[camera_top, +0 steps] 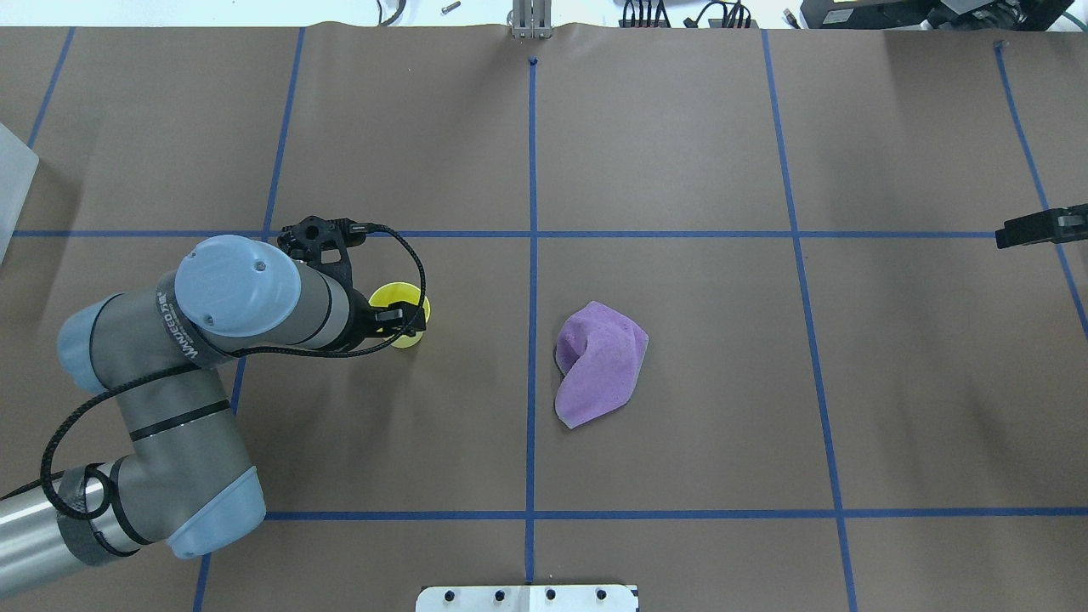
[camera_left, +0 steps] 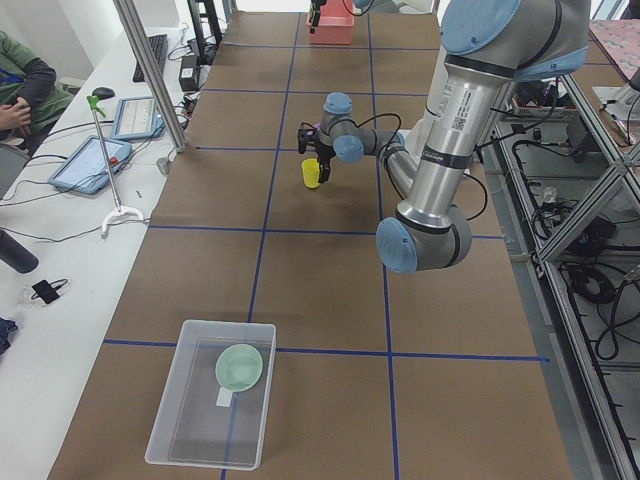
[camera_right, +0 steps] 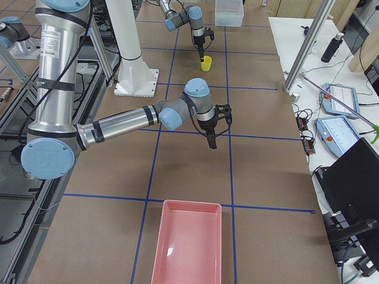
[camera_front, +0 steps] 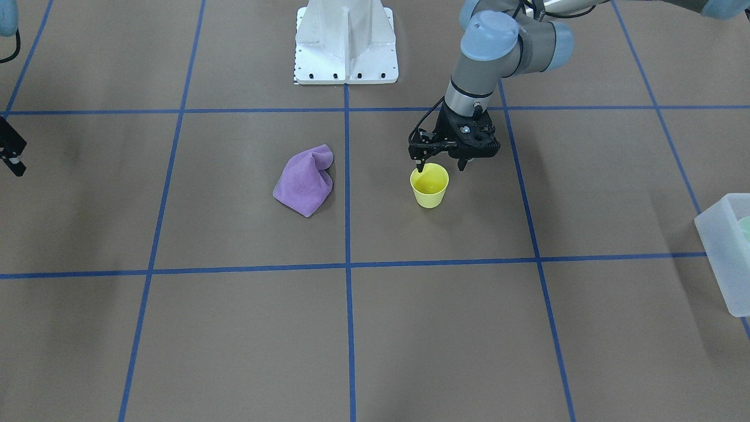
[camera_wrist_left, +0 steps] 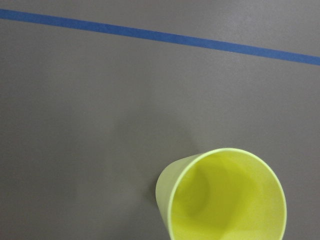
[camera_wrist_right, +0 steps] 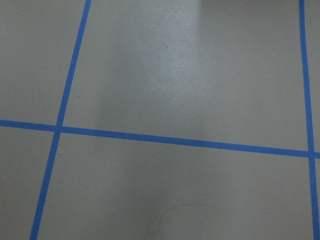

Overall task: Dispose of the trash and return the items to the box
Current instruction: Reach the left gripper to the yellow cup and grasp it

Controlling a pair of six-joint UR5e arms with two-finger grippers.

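The mint-green bowl [camera_left: 240,366] lies inside the translucent box [camera_left: 180,400] at the table's end on my left; the box [camera_front: 723,258] shows at the front-facing view's right edge with a sliver of the bowl [camera_front: 745,225]. A yellow cup [camera_front: 429,186] stands upright and empty on the table. My left gripper [camera_front: 440,168] is open and points down just above the cup's rim on my side, holding nothing. The cup also shows in the overhead view [camera_top: 396,296] and the left wrist view [camera_wrist_left: 225,197]. My right gripper [camera_top: 1011,231] is far to my right, over bare table, and is open and empty.
A crumpled purple cloth [camera_front: 304,181] lies near the table's middle, right of the cup in the overhead view [camera_top: 599,361]. A pink bin [camera_right: 186,242] stands at the table's end on my right. My base plate [camera_front: 345,41] is at the near edge.
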